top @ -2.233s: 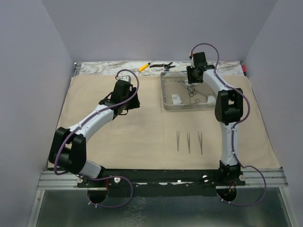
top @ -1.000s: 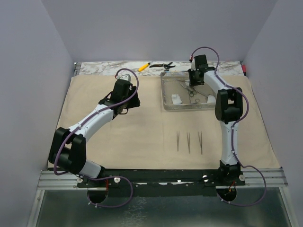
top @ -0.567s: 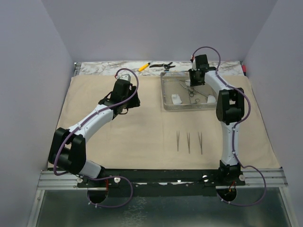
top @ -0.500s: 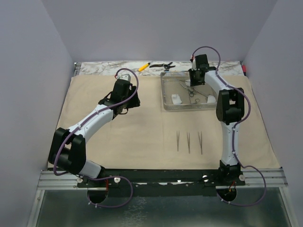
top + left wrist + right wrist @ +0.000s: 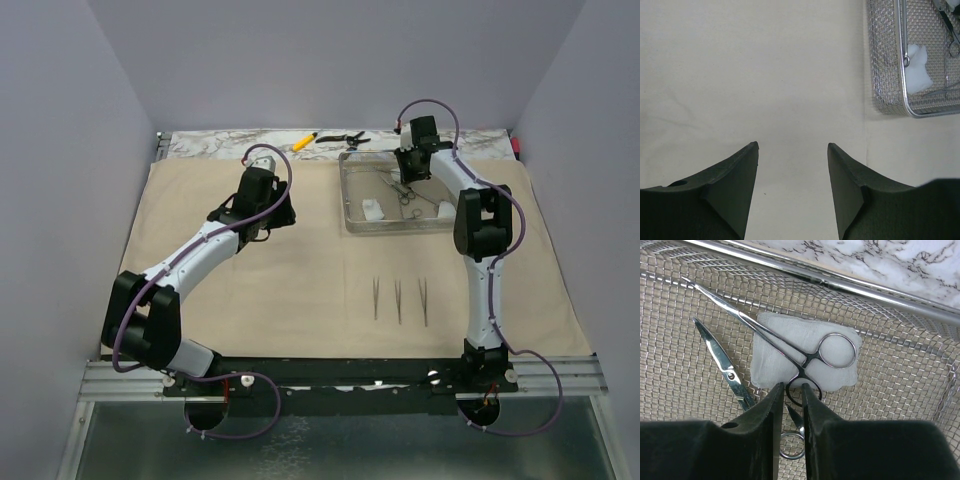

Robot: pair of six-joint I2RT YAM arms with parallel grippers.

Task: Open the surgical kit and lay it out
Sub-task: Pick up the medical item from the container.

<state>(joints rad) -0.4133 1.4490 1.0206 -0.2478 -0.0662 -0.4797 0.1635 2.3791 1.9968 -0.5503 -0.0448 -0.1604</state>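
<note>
Top external view: cloth wrap [image 5: 300, 280], beige, spread flat over the bench [image 5: 220, 142], whose marbled strip shows only at the far edge. Tweezers [image 5: 398, 300], three, laid parallel on the wrap near the right arm's base. Tray [image 5: 347, 195], wire mesh, on the wrap at far right, still holding gauze [image 5: 371, 209] and a clamp [image 5: 403, 192]. Yellow pen [image 5: 304, 141] and black-handled pliers [image 5: 342, 138] lie on the strip, no part of the kit. Left gripper [image 5: 270, 215] hangs over bare wrap left of the tray, unmoved over the last two seconds. Right gripper [image 5: 405, 170] is inside the tray's far end; it has lowered and turned slightly, while the tray's contents lie as before.

Left wrist view: left gripper [image 5: 792, 145] part open and empty above the wrap; tray corner with gauze at upper right.

Right wrist view: right gripper [image 5: 794, 387] with jaws a narrow slit apart, straddling the rim of one ring handle of the clamp [image 5: 801, 364], which lies flat on gauze [image 5: 775, 355]; no pinch is seen. A pair of scissors [image 5: 725, 367] lies alongside.

Judgement: the small shift reads as final alignment. The right gripper's jaws are next to close at the clamp's ring handle.
</note>
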